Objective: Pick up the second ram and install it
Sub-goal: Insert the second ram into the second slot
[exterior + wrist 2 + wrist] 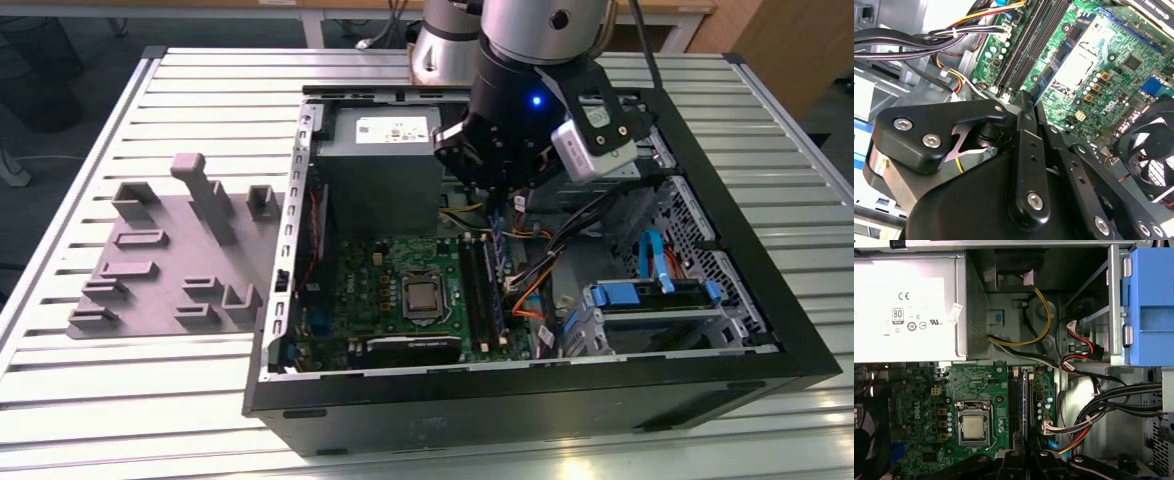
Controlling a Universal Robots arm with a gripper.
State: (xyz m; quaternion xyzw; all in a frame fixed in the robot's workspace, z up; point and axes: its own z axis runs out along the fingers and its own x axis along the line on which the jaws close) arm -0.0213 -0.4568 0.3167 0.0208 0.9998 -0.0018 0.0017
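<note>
**Over the slots, squareness is needed**

Exterior view, upper centre: the gripper (505, 203) is poised above the motherboard (394, 285).

First wrist view: the memory stick (1025, 405) is pinched edge-on and is best held parallel to the slots (1015, 405).

Second wrist view: the fingers (1025, 125) are seen narrowed.

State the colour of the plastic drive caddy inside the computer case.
The drive caddy is bright blue, clearest in the first wrist view.
</note>
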